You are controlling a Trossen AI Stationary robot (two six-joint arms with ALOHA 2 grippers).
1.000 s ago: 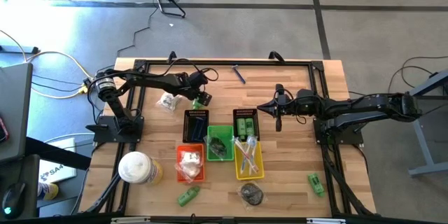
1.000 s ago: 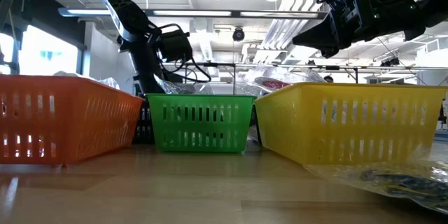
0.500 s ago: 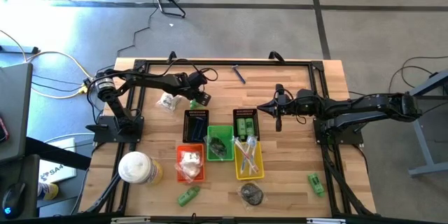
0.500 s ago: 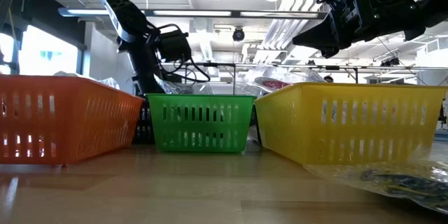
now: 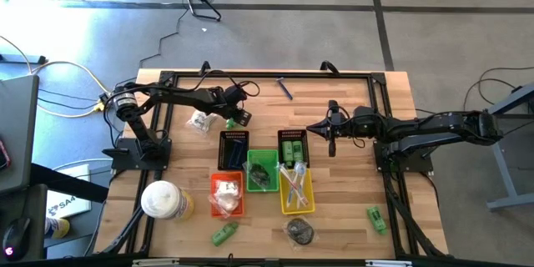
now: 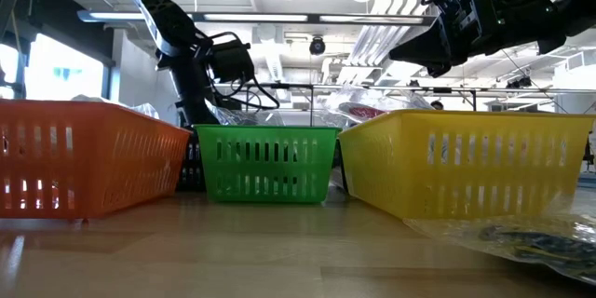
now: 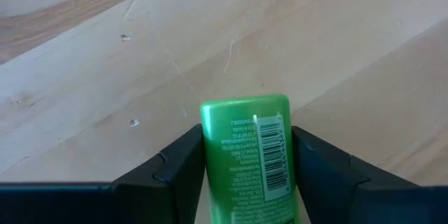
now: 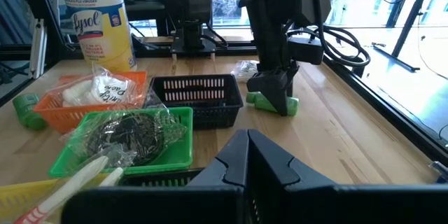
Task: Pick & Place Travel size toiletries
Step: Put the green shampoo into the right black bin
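The left gripper [image 7: 245,175] has just narrowed from spread wide to pinching the green tube [image 7: 246,155], which lies on the bench [image 5: 350,92] left of centre in the high view, behind the black basket [image 5: 234,148]. That looks like a grasp made, with lifting next. The right gripper [image 5: 332,139], pressed together, waits right of centre.

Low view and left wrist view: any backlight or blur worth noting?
Low view: bright ceiling lights behind silhouette both arms; the plastic bag at the near edge is blurred. Left wrist view: evenly lit, the barcode on the green tube readable.
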